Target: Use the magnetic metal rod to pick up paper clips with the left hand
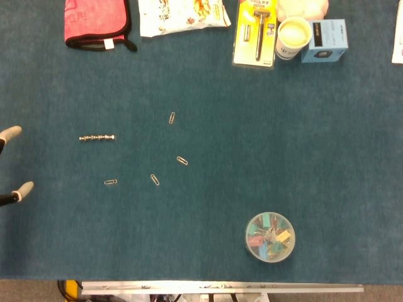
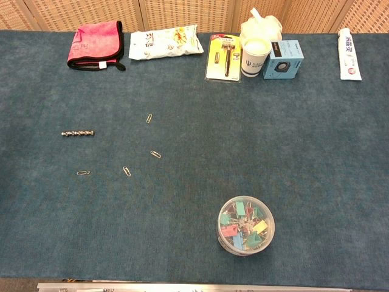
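Observation:
The magnetic metal rod [image 1: 97, 137] [image 2: 78, 132] lies flat on the blue cloth at the left, a short beaded silver bar. Several paper clips lie loose to its right: one [image 1: 172, 117] [image 2: 149, 118] furthest back, one [image 1: 182, 160] [image 2: 155, 154] in the middle, one [image 1: 154, 179] [image 2: 126, 171] nearer the front, and one [image 1: 110, 182] [image 2: 83, 173] below the rod. My left hand [image 1: 14, 165] shows only as two fingertips at the head view's left edge, spread apart and holding nothing, well left of the rod. The right hand is out of sight.
A clear round tub of coloured binder clips [image 1: 269, 236] [image 2: 245, 224] stands front centre. Along the back edge are a pink cloth [image 1: 96, 22], a snack bag [image 1: 179, 15], a carded razor [image 1: 255, 33], a paper cup [image 1: 292, 36], a blue box [image 1: 323, 40] and a tube [image 2: 348, 53].

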`<state>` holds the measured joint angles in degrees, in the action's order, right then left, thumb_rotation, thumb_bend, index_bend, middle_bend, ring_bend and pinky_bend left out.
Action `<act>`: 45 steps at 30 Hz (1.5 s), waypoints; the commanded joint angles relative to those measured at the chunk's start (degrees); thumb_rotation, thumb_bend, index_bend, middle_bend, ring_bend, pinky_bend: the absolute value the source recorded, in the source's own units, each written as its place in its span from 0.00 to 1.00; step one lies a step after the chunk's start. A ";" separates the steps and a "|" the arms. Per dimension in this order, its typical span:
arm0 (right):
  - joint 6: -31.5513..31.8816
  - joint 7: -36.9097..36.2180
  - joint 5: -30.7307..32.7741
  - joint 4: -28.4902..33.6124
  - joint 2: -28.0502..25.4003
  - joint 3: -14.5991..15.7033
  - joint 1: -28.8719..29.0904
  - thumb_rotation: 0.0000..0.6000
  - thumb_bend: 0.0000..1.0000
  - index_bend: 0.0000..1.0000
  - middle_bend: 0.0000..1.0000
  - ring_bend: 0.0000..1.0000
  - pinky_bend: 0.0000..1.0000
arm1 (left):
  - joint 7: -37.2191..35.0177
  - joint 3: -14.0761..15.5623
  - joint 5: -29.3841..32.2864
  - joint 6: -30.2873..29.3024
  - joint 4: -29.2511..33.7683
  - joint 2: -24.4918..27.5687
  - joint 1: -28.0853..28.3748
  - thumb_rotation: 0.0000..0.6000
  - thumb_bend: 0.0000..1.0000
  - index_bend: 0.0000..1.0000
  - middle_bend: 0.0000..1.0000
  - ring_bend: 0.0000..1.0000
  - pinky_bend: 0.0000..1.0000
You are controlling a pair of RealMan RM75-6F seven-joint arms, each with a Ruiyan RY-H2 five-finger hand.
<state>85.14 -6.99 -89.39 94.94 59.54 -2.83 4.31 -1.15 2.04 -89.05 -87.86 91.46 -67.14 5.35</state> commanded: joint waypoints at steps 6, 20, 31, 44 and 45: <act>-0.68 0.06 0.12 0.02 0.23 -0.12 0.56 1.00 0.12 0.19 0.19 0.18 0.31 | 0.21 -0.74 1.25 0.89 -0.71 -0.46 -0.27 1.00 0.08 0.21 0.02 0.00 0.11; 1.79 -3.70 1.00 0.46 -1.79 -0.98 -0.61 1.00 0.12 0.19 0.19 0.18 0.31 | 6.62 -1.10 -0.25 5.19 2.14 -1.22 2.40 1.00 0.08 0.24 0.00 0.00 0.14; 4.60 -5.45 -0.38 1.10 -3.05 -0.91 -1.85 1.00 0.12 0.19 0.19 0.18 0.31 | 21.59 -3.00 9.22 21.62 12.82 2.83 10.63 1.00 0.08 0.31 0.00 0.00 0.14; 4.02 -6.45 -0.02 0.99 -3.47 -0.94 -1.76 1.00 0.12 0.19 0.19 0.18 0.31 | 30.31 -7.85 24.02 30.21 8.14 -1.84 19.75 1.00 0.24 0.31 0.00 0.00 0.13; 4.05 -6.54 -0.01 0.97 -3.52 -0.95 -1.78 1.00 0.12 0.19 0.19 0.17 0.31 | 31.01 -7.85 24.68 30.27 7.66 -2.25 20.11 1.00 0.25 0.31 0.00 0.00 0.13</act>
<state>89.18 -13.53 -89.40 95.92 56.04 -3.78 2.55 28.68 -5.36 -65.56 -58.17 100.05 -68.48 24.48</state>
